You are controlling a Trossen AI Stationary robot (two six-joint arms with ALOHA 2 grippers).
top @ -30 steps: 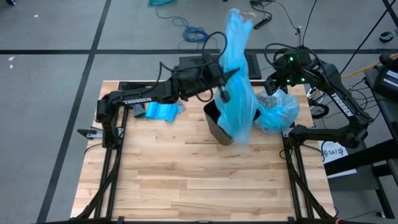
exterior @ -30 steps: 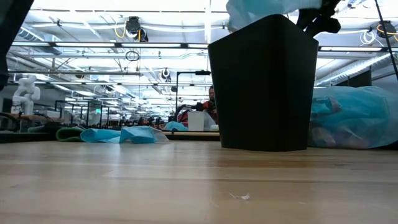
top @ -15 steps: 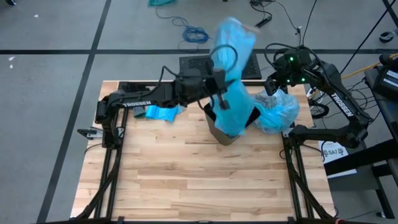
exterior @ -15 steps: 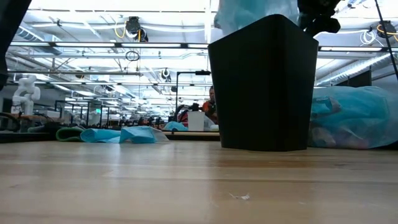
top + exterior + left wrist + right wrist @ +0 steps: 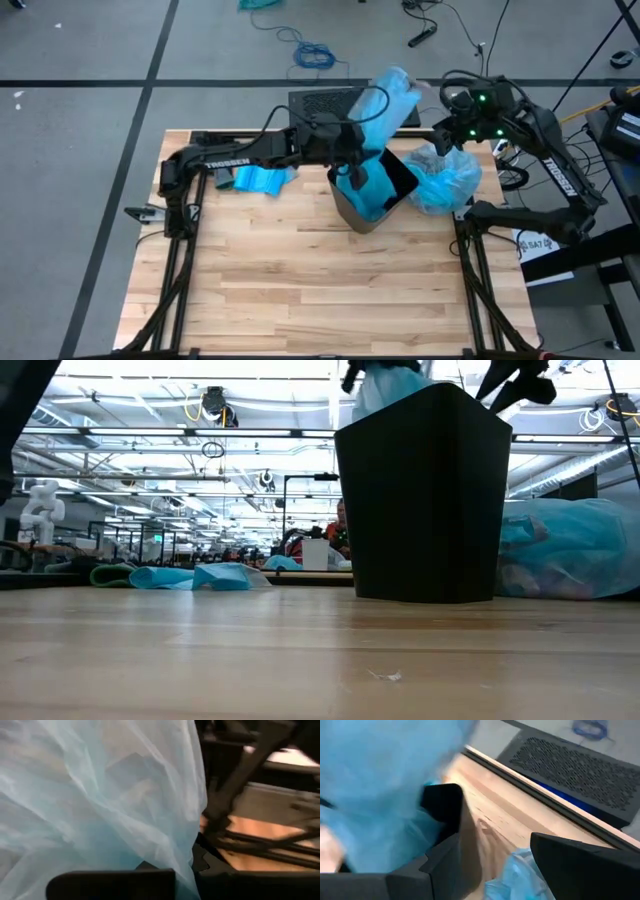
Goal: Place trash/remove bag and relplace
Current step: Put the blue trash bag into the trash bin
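A thin, pale blue plastic bin liner (image 5: 378,140) is shown half lowered into the black, square-mouthed plastic waste bin (image 5: 360,205), which stands on the pale wooden slatted table (image 5: 300,290) toward its far edge. The lower part of the liner lies inside the bin; the upper part rises out of the mouth and leans toward the far right corner, so that its long axis runs from the bin up and away toward the right arm. The left gripper (image 5: 352,168) is held directly over the bin mouth with its fingers pressed together on the film, and is plainly the nearer of the two. The right gripper (image 5: 447,128) is partly open and empty, just beyond the bin's far right side, near the liner's free top. Against the bin's right side rests a filled, knotted pale blue plastic bag (image 5: 445,180), through whose film crumpled contents are dimly visible. A folded stack of spare blue liners (image 5: 255,180) lies beside the left arm's base.
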